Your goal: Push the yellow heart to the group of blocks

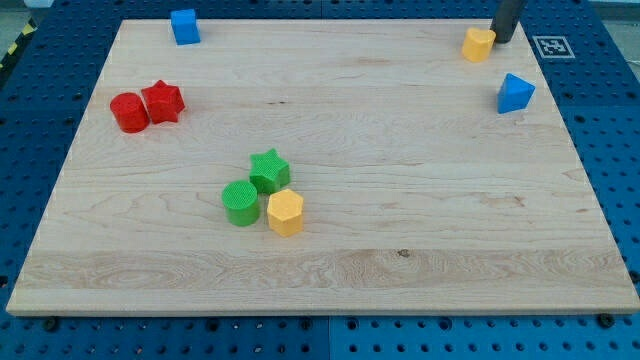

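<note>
The yellow heart sits near the board's top right corner. My tip is just to the right of it, touching or almost touching its right side. The group of blocks lies left of the board's centre: a green star, a green cylinder and a yellow hexagon, all touching one another. The heart is far from this group, up and to the right of it.
A blue triangular block lies at the right edge, below the heart. A blue cube sits at the top left. A red cylinder and a red star touch at the left. The wooden board rests on a blue pegboard.
</note>
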Motion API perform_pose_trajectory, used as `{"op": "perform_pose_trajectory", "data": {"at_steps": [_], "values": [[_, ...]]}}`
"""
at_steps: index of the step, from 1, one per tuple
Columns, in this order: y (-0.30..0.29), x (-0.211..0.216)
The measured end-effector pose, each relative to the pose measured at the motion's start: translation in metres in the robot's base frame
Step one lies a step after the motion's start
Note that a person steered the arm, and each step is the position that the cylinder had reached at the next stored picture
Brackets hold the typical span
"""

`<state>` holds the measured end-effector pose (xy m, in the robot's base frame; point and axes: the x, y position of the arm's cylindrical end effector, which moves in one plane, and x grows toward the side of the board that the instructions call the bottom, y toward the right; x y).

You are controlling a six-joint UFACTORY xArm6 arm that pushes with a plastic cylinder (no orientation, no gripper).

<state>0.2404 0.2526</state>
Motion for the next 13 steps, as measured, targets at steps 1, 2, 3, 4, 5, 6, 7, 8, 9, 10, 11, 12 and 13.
{"op": "perform_pose_trajectory", "data": {"at_steps": [1,2,3,4,5,6,7,8,9,10,11,12,13], "values": [[-0.003,0.021],[-0.009,0.023],[-0.009,0.012],[-0.009,-0.004],[-0.013,-0.003],[-0.032,0.000],[-0.047,0.006],[-0.042,0.030],[-0.040,0.054],[-0.040,0.071],[-0.046,0.088],[-0.067,0.088],[-0.095,0.088]]}}
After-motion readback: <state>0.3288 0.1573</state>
